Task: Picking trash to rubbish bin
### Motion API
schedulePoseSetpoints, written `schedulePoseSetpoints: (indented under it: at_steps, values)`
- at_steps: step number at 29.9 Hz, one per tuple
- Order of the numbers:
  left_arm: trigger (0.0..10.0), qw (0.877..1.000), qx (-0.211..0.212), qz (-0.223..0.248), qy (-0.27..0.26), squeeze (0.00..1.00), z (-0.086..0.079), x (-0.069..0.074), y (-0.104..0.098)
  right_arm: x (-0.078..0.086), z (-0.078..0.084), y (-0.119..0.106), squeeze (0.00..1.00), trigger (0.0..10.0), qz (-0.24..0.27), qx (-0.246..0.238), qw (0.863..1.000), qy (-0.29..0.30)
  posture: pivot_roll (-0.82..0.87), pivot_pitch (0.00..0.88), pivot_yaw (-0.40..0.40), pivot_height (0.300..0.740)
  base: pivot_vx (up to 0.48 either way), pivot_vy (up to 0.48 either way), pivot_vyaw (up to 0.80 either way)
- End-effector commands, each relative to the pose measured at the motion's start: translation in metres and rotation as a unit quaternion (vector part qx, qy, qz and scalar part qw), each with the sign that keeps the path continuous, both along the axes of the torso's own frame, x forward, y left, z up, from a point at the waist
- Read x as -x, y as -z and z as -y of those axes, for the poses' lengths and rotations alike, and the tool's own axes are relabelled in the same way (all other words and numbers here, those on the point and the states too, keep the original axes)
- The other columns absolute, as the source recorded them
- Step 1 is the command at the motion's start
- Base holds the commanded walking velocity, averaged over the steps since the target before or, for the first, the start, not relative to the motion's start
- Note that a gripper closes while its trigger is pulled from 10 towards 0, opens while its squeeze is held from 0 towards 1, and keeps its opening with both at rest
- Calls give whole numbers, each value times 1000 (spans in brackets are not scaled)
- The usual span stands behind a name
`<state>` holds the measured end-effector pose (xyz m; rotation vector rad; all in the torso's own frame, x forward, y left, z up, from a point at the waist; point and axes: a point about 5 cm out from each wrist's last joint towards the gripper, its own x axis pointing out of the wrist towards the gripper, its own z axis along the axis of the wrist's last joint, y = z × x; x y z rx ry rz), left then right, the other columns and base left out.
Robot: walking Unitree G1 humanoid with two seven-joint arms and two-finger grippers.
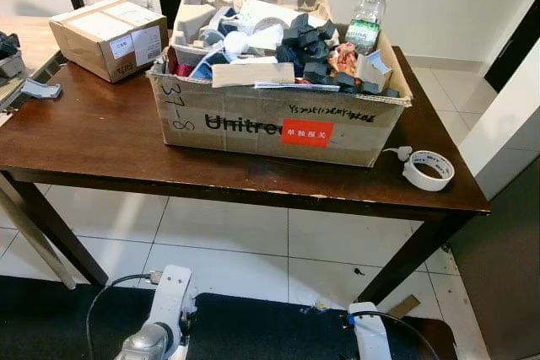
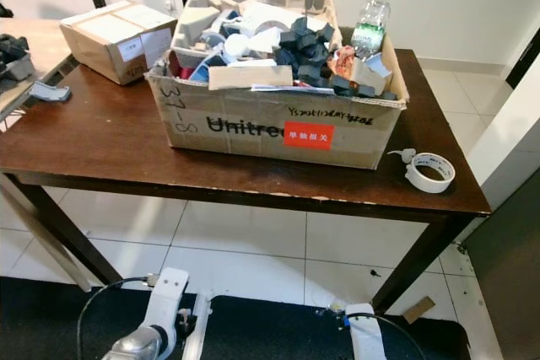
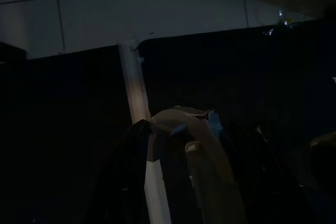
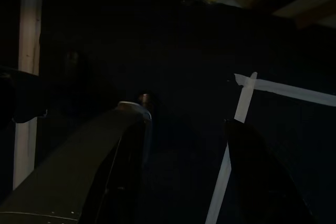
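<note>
A large cardboard box (image 1: 278, 124) stands on the dark wooden table (image 1: 101, 141), heaped with trash: paper, black foam pieces and wrappers (image 1: 304, 44). A clear plastic bottle (image 1: 365, 24) leans at its far right corner. A roll of white tape (image 1: 428, 169) lies on the table to the right of the box. Both silver arms hang low in front of the table, the left arm (image 1: 160, 326) and the right arm (image 1: 369, 335). In the dark wrist views my left gripper (image 3: 199, 129) has a small scrap between its fingers, and my right gripper (image 4: 184, 119) is open over a black mat, holding nothing.
A smaller sealed cardboard box (image 1: 110, 35) sits at the table's far left. A second table with grey items (image 1: 13, 61) adjoins on the left. White tiled floor (image 1: 228, 242) lies under the table, a black mat (image 1: 253, 326) with white tape strips at my feet.
</note>
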<state>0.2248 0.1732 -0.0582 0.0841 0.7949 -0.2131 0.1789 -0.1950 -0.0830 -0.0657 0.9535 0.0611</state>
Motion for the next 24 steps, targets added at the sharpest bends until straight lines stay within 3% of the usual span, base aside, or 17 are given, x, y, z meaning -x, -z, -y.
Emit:
schedulePoseSetpoints:
  at_steps: [1, 20, 24]
  values:
    - [10000, 1000, 0, -13, -3, 0, -3, 6, 4, 6, 1, 3, 0, 10000, -14, -2, 1000, 4, 46, 91, -6, 740, 300, 0, 0]
    - [10000, 1000, 7, -9, -4, 0, -2, 5, 3, 8, 1, 4, 0, 10000, -17, -1, 1000, 6, 46, 94, -3, 740, 295, 0, 0]
    - [10000, 1000, 4, 1, -10, 0, -3, 3, 1, 9, 1, 4, 0, 10000, -17, 1, 1000, 6, 46, 94, -3, 740, 0, 0, 0]
